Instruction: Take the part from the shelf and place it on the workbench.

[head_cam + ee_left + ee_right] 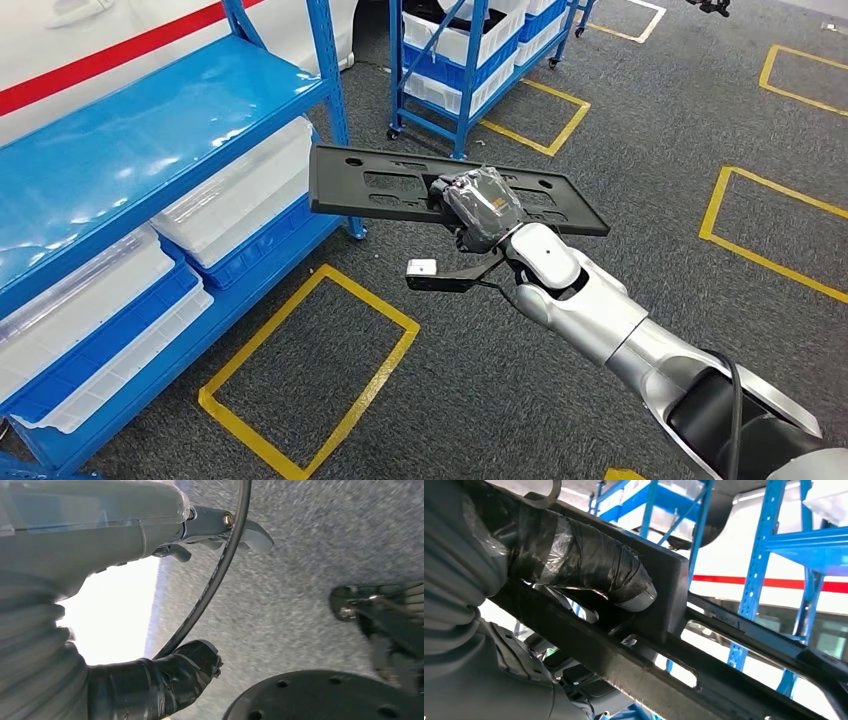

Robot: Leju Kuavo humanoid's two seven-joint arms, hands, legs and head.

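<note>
The part point(380, 190) is a long flat black plastic panel with slotted cut-outs. My right hand point(482, 208) grips it near its middle and holds it level in the air above the grey carpet, right of the blue shelf point(150, 130). In the right wrist view the taped thumb point(589, 562) presses on the panel's bar point(664, 675). My left hand point(215, 532) hangs above the floor, fingers apart, with nothing in it.
The blue shelf rack on the left carries white and blue bins point(230, 200). A second blue rack point(470, 50) with white bins stands farther back. Yellow tape rectangles point(310, 370) mark the grey floor.
</note>
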